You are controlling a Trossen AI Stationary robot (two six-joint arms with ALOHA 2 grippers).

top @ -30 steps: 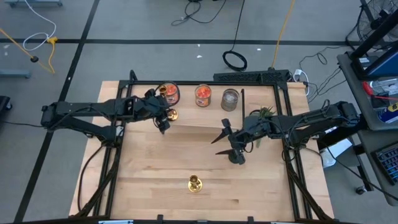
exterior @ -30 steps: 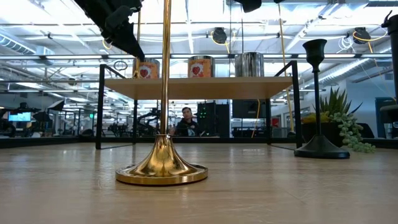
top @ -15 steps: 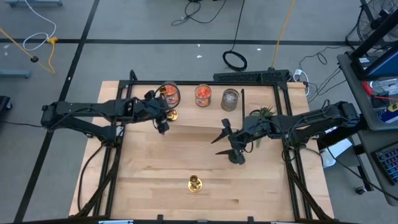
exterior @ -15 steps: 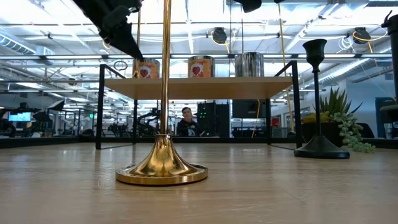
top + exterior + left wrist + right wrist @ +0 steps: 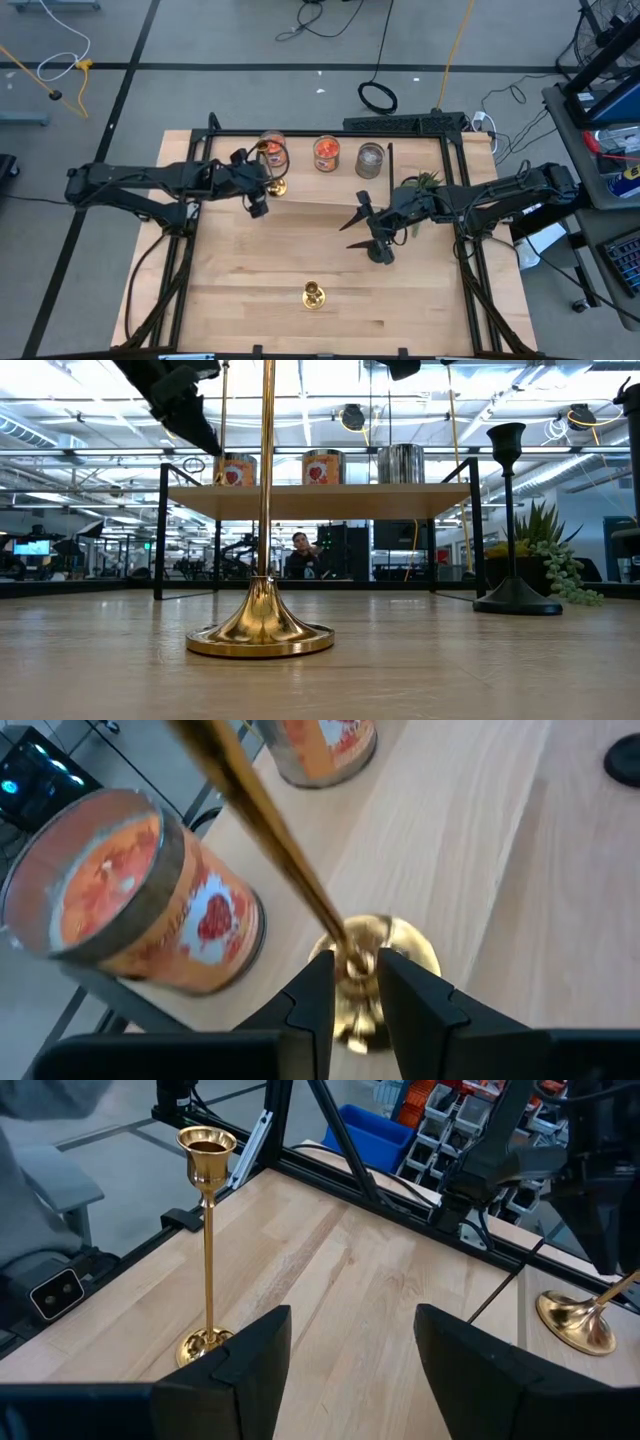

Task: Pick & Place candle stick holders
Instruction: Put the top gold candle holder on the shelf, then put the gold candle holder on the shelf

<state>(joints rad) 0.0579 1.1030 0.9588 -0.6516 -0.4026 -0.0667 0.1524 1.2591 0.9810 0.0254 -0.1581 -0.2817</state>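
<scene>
The left gripper (image 5: 355,982) is part open just off the stem of the upright gold candle stick holder (image 5: 300,880) on the shelf, upper left

A light wooden table (image 5: 250,270) carries a raised wooden shelf on a black metal frame (image 5: 320,501). On it stand three stubby jar candles in a row. The first glass jar of orange wax with a red-patterned label (image 5: 130,910) sits just beside the left gripper (image 5: 262,192). A second orange jar like it (image 5: 327,153) is farther from that gripper, and the grey-wax jar (image 5: 370,159) ends the row – the one nearest the right gripper (image 5: 357,220). A small green potted plant (image 5: 428,181) stands close behind the right gripper. Well beyond both – on the grey floor – lies a coiled black cable (image 5: 378,97). A person (image 5: 303,555) sits in the room behind the shelf.
</scene>
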